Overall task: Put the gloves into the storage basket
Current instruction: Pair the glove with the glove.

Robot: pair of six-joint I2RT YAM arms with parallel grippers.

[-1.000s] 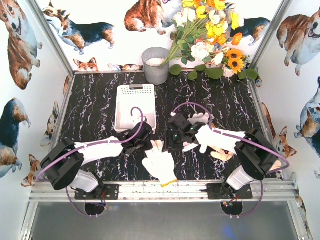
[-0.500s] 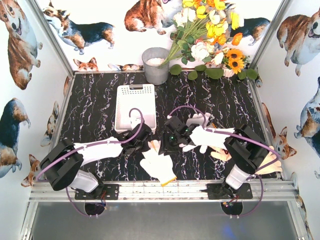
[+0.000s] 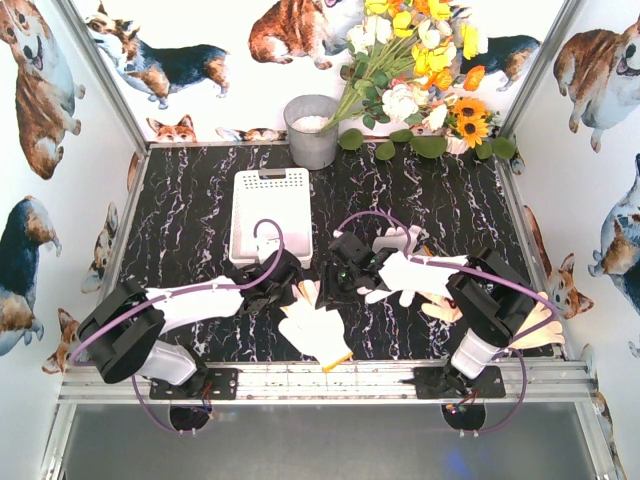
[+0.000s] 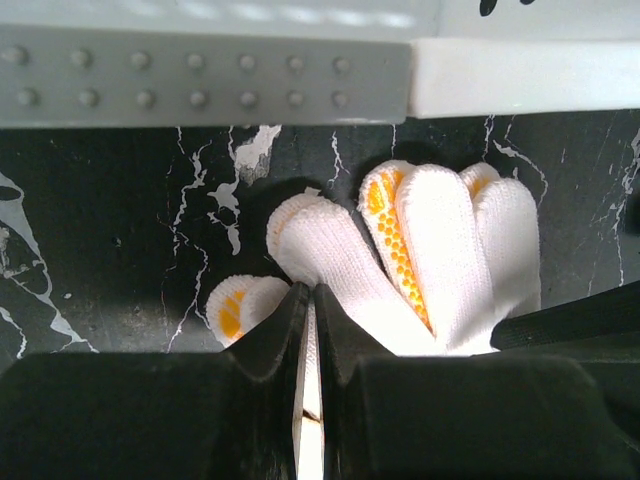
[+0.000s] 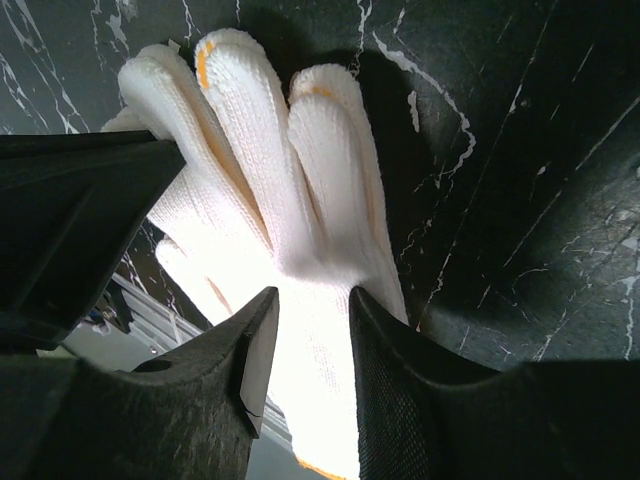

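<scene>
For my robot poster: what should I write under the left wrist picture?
Left gripper, its jaws shut on a white glove with orange dots.

A black, white-veined marble-patterned tabletop (image 3: 180, 215) is enclosed on three sides by white wall panels printed with cartoon corgi dogs (image 3: 40, 110). At the tabletop's far edge a grey metal bucket (image 3: 312, 132) is set, and to the bucket's right a bouquet of yellow, white and orange artificial flowers with green leaves (image 3: 420, 80) is laid. Along the tabletop's near edge a silver aluminium rail (image 3: 320, 380) is mounted.
</scene>
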